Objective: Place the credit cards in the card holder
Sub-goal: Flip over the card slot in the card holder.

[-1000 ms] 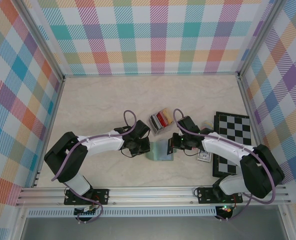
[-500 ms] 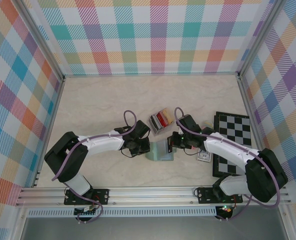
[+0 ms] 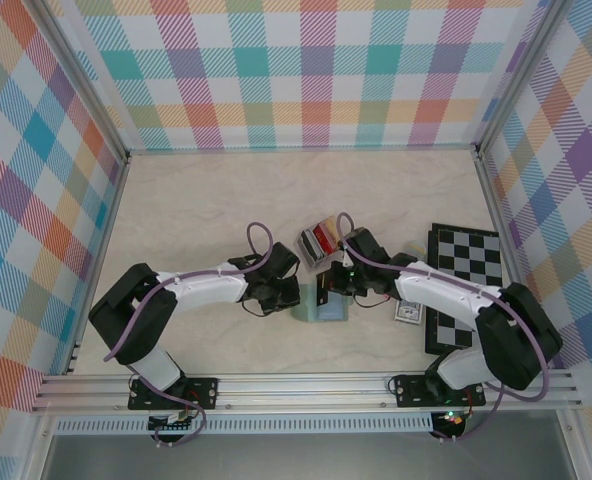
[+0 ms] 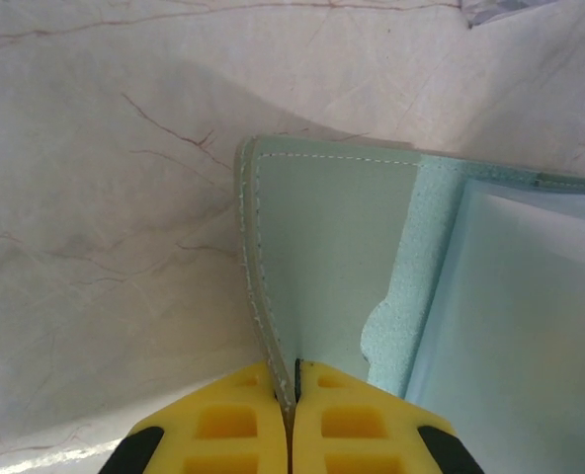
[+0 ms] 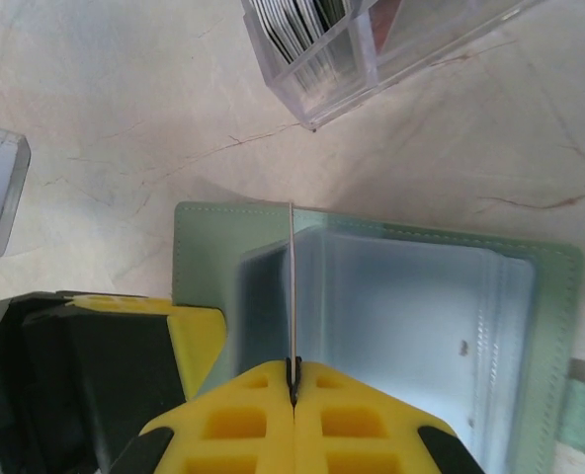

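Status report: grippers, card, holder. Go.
Left gripper shut on holder flap. Right gripper shut on card, edge-on over open holder. Rack beyond, not blocking.

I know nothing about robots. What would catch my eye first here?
Mid-table, two yellow-tipped tools meet at a small sage-green soft wallet, which is open. The left tool pinches one flap's edge, while the right tool holds a thin plastic card edge-on over the wallet's clear pockets. A clear plastic rack of cards stands just behind, and a black-and-white chessboard lies to the right.
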